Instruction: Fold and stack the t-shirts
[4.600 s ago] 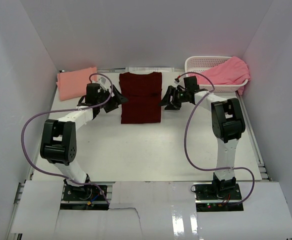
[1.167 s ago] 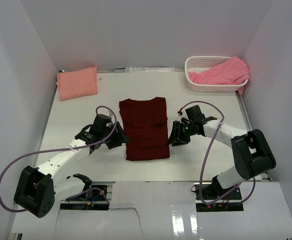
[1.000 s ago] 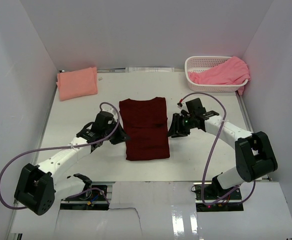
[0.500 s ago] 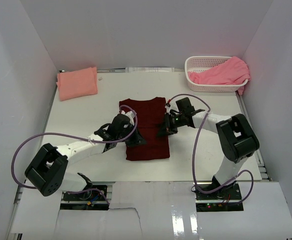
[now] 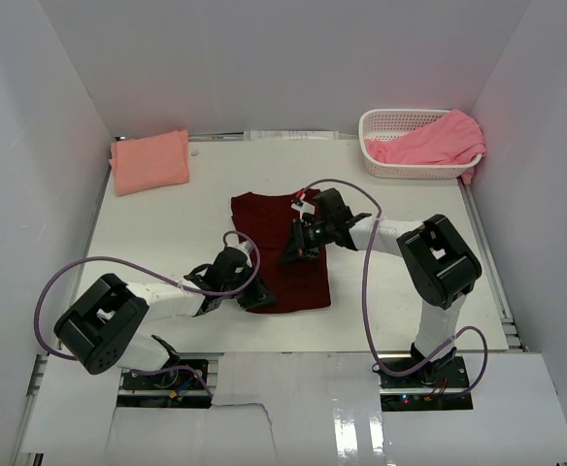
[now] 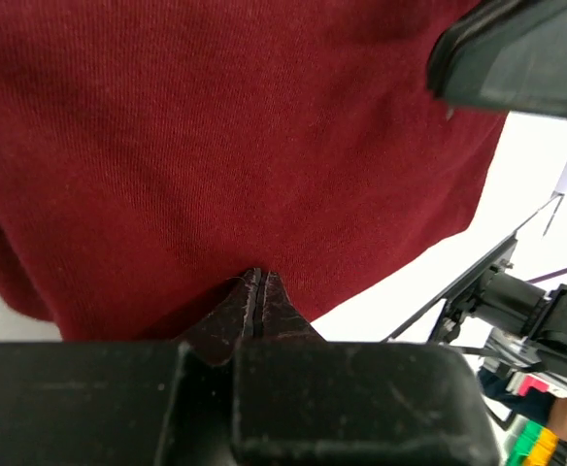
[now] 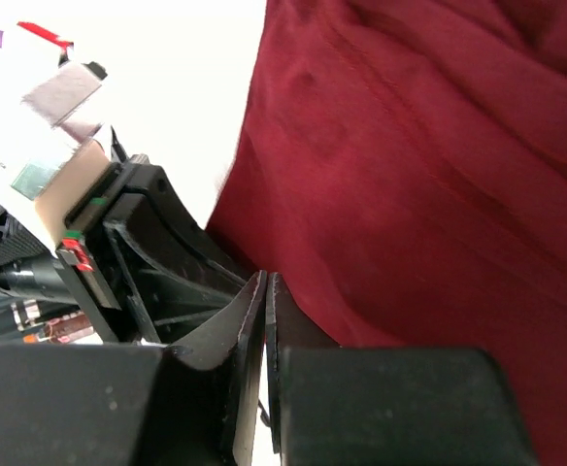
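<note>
Left gripper (image 6: 256, 282) and right gripper (image 7: 265, 283) are set on maroon shirt (image 5: 264, 218), fingers pressed together.
Peach shirt (image 5: 150, 162) is laid back left; pink shirt (image 5: 429, 141) is draped over basket (image 5: 385, 120).

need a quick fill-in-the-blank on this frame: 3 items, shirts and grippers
1. The pink shirt lies in the white ____.
2. The salmon-peach shirt lies folded at the far ____ of the top view.
3. The left gripper and right gripper are both over the t-shirt coloured ____.
Missing: basket; left; maroon.
</note>
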Tool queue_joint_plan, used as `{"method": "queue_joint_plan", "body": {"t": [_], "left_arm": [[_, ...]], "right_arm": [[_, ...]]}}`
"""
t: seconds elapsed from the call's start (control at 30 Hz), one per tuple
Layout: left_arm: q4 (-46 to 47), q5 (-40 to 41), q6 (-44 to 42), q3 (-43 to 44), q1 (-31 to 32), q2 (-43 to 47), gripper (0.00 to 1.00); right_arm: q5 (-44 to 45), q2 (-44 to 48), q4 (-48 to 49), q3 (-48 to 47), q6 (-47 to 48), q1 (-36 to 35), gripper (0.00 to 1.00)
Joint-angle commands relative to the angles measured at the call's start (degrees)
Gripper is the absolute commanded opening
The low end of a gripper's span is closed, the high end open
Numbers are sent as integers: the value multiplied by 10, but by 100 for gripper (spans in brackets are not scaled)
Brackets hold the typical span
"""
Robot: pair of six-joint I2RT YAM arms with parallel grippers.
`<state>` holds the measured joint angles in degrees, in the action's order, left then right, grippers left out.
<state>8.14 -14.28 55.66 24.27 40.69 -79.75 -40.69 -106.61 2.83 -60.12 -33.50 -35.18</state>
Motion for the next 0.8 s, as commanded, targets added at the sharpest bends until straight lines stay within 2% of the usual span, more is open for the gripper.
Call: {"method": "queue_joint_plan", "body": {"t": [0.0, 0.17, 0.57, 0.77], "left_arm": [[13, 9, 9, -11, 3, -24, 0], [28, -3, 8, -14, 3, -51, 0], [24, -10, 16, -47, 3, -44, 0], [23, -30, 14, -41, 3, -73, 0]], "right_arm": [[16, -4, 45, 9, -4, -13, 8], [34, -25, 75, 32, -6, -17, 8], [73, -91, 91, -3, 17, -16, 8], [75, -141, 81, -75, 31, 0, 8]]}}
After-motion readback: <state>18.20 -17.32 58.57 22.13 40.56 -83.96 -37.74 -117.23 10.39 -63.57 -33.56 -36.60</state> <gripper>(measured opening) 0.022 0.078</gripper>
